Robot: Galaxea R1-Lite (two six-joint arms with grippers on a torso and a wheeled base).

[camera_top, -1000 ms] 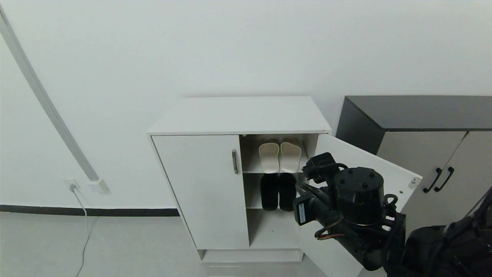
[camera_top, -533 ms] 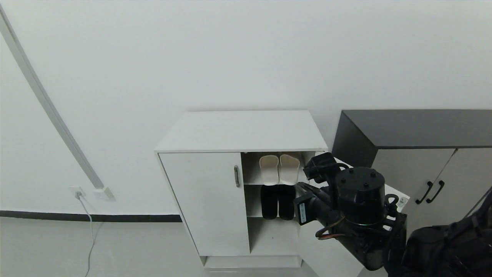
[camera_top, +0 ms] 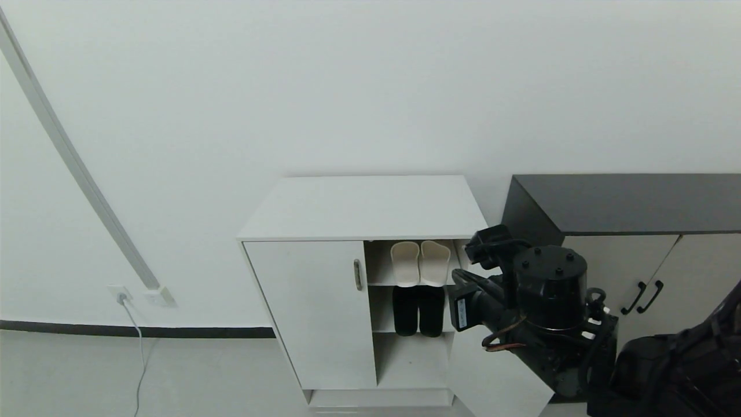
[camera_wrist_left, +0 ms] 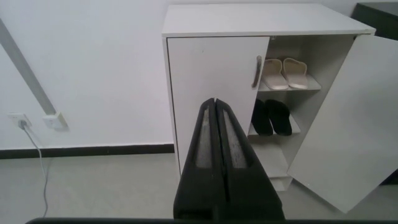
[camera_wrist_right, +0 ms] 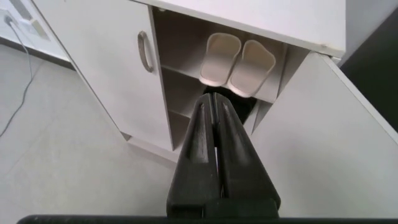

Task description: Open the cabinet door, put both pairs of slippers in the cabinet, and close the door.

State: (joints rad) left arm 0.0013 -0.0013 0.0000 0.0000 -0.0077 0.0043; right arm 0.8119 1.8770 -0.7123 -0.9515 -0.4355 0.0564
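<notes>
The cabinet [camera_top: 362, 208] is a boxy white unit of smooth matte board with a flat top. Its right door [camera_wrist_left: 348, 124] stands swung open toward 4 o'clock. The left door [camera_top: 312, 313] is shut and carries a slim metal bar handle [camera_top: 358, 274].

Inside, the cream slippers [camera_top: 420, 263], rounded and smooth, lie side by side on the top shelf. The black slippers [camera_top: 418, 310] sit at 6 o'clock from them, on the middle shelf.

The left gripper [camera_wrist_left: 215, 102] has long black tapering fingers pressed together on nothing, and it hangs before the shut door. The right gripper [camera_wrist_right: 213, 96], fingers likewise together and empty, points at the open compartment.

In the head view the right arm [camera_top: 544, 313] covers most of the open door. The black slippers' far ends are lost in shadow. A white label [camera_top: 461, 313] on the arm has print too small to read.

At 3 o'clock from the cabinet stands a dark-topped cabinet [camera_top: 625, 197], cut by the frame. At 9 o'clock is a wall socket [camera_top: 120, 294] with a grey cable [camera_top: 139, 359].
</notes>
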